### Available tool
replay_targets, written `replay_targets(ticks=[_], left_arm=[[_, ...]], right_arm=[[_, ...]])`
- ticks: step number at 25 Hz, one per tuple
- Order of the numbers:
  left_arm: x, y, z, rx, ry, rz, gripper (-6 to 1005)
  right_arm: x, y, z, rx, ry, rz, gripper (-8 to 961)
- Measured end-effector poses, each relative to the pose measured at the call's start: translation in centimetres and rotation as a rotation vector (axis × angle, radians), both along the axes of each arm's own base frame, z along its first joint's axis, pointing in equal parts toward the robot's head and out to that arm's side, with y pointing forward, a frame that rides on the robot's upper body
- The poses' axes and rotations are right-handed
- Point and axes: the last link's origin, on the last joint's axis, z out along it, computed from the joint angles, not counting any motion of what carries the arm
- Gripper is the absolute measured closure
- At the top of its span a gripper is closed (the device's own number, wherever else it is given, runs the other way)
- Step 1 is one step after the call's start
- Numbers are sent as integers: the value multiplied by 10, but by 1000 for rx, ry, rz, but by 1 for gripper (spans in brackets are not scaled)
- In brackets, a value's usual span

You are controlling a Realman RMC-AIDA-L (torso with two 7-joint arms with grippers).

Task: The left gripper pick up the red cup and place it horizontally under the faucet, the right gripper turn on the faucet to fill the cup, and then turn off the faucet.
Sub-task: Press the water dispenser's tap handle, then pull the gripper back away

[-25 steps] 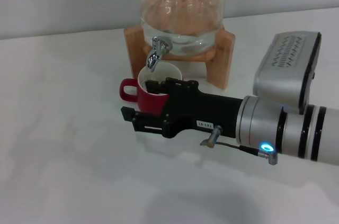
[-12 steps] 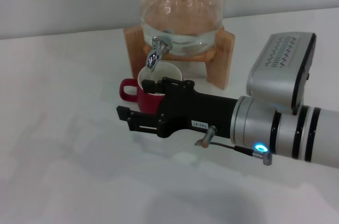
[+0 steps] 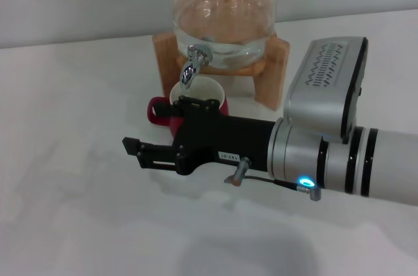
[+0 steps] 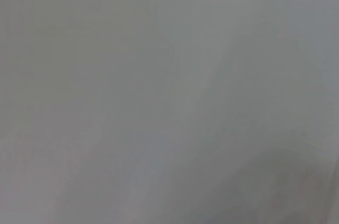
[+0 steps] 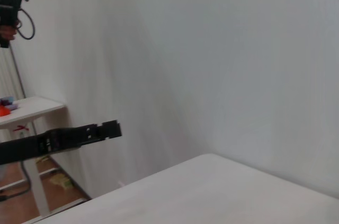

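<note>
the cup point(image 3: 196, 96) already sits under the faucet point(image 3: 192, 67). my right gripper point(image 3: 140, 153) hovers low beside it; i can't tell its grip. faucet turning remains.

The long black right end effector point(image 3: 140, 152) on its silver cylindrical arm with blue ring light reaches leftward, level, in front of the wooden stand point(image 3: 273, 70), fingers wide apart.

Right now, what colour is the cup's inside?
White, with a dark red outside; the cup shows best in the head view.
</note>
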Motion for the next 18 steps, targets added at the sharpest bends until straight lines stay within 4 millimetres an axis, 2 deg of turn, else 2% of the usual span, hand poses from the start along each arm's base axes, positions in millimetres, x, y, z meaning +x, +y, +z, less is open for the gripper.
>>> replay_targets(ticks=[18], left_arm=[[3,-1,-5,-24,0,-13,347]], right_arm=[[-13,21,2,129,-10,-23,177]])
